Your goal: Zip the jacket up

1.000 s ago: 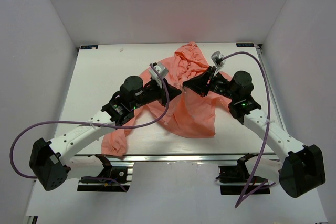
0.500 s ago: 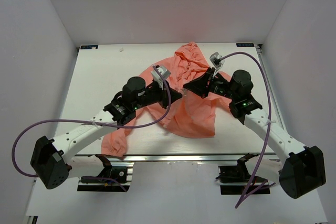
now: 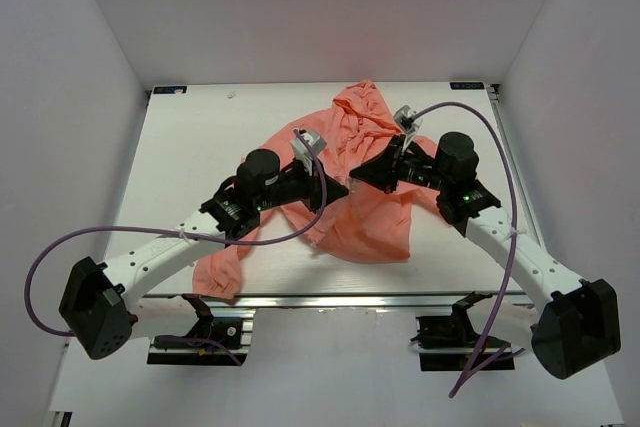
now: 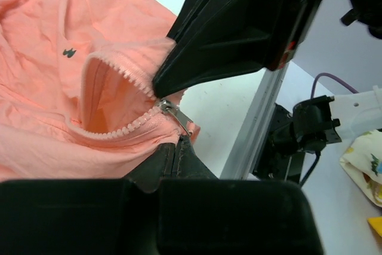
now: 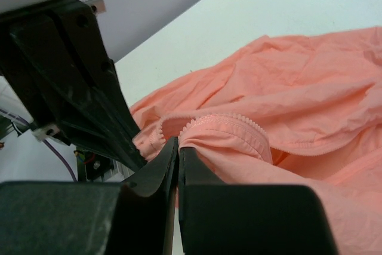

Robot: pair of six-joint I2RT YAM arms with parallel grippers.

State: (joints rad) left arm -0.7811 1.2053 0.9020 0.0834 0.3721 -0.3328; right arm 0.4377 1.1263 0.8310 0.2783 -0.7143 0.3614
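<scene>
Left gripper (image 4: 178,150) pinches the jacket (image 4: 42,117) below the zipper pull (image 4: 172,111), right gripper (image 5: 178,148) clamps the teeth edge; hold taut, pull straight.

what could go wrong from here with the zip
The right gripper and left gripper pinch the jacket almost tip to tip by the zipper slider, so they may collide. Neither seems to hold the slider itself, so thin fabric could slip free. The open teeth curl apart beyond the slider and might misalign or snag.
</scene>
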